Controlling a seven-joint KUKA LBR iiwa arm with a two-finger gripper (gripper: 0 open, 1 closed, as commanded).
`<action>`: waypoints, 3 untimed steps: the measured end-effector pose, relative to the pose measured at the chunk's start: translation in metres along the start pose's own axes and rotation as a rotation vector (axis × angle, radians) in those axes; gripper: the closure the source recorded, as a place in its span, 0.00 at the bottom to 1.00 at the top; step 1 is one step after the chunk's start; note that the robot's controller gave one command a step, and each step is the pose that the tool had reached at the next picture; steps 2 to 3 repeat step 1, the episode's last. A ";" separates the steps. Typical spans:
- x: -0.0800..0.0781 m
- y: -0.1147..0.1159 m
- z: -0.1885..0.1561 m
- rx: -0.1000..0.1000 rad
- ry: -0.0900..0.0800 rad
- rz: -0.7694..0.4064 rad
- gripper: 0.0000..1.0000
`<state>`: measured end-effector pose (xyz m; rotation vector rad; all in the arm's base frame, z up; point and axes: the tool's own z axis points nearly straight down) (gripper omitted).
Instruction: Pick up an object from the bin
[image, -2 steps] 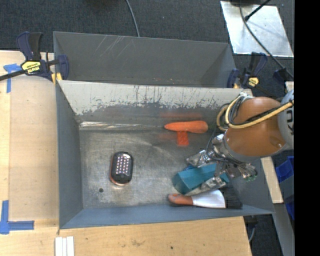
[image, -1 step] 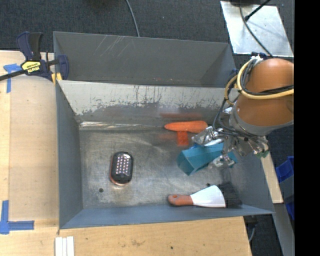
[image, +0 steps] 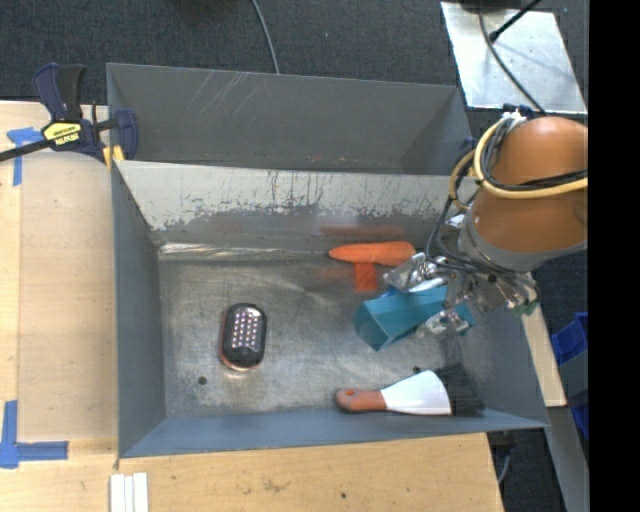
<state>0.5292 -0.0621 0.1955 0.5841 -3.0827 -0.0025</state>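
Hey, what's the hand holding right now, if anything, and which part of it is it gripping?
The hand holds the blue cup, tipped on its side, by its right end, the end nearest the arm.

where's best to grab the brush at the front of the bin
Likely the brown handle, from straight above, closing across its narrow width. The brush lies flat along the front wall, and its white body is wider.

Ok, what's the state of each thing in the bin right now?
Blue cup: tipped on its side.
Gripper: low in the bin, at that cup's right end.
Orange carrot: lying flat by the back wall.
Brush: lying flat by the front wall.
Black oval thing: lying flat, apart, left.
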 end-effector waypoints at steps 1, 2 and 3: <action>-0.027 0.007 -0.042 -0.001 0.002 -0.073 1.00; -0.027 0.007 -0.042 -0.001 0.002 -0.073 1.00; -0.027 0.007 -0.042 -0.001 0.002 -0.073 1.00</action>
